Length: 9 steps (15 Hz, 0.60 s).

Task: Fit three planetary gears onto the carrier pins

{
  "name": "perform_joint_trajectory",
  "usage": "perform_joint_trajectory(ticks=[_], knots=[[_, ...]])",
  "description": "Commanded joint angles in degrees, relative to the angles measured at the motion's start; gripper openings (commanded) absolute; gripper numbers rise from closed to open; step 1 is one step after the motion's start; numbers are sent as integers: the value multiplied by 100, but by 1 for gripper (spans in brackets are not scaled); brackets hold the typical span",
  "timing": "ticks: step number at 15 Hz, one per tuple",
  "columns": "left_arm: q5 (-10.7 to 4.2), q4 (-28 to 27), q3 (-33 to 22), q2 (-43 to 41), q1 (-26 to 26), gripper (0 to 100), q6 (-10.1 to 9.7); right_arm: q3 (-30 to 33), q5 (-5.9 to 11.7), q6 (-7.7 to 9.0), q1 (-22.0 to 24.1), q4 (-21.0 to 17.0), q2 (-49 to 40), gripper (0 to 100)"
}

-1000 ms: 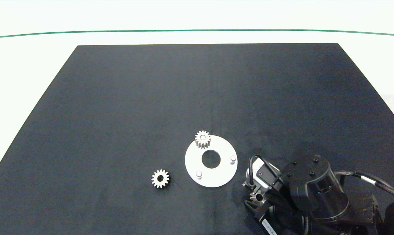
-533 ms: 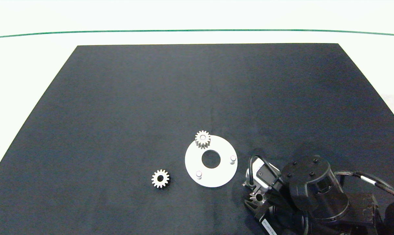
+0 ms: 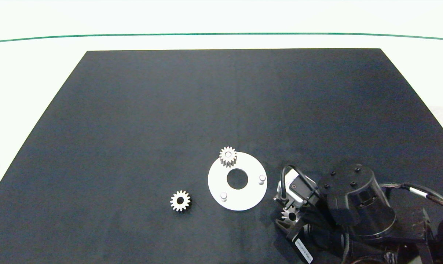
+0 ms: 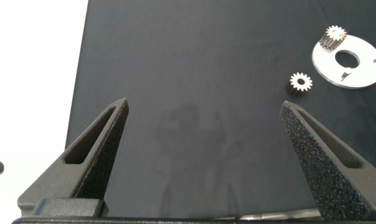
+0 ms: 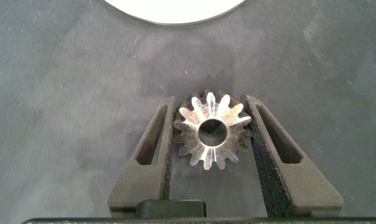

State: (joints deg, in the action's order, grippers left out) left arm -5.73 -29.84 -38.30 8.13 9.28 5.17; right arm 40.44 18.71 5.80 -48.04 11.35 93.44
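Planetary gear (image 5: 211, 129) between right gripper (image 5: 211, 134) jaws

A small white label (image 3: 304, 250) sits on the right arm (image 3: 357, 209) just below the gear (image 3: 290, 213) it holds, but its print is too small to read.
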Motion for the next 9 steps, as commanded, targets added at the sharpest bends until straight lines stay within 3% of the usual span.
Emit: perform_joint_trajectory(ticks=[1,5,9], knots=[[-7,-22,-2,4,4,100,2,281,10,9,-38,-159,-309,10],[-7,-22,-2,13,-5,100,-7,1133,18,44,-3,-590,-283,10],[-7,-4,-46,4,-5,100,-7,1502,27,35,-3,-599,51,10]])
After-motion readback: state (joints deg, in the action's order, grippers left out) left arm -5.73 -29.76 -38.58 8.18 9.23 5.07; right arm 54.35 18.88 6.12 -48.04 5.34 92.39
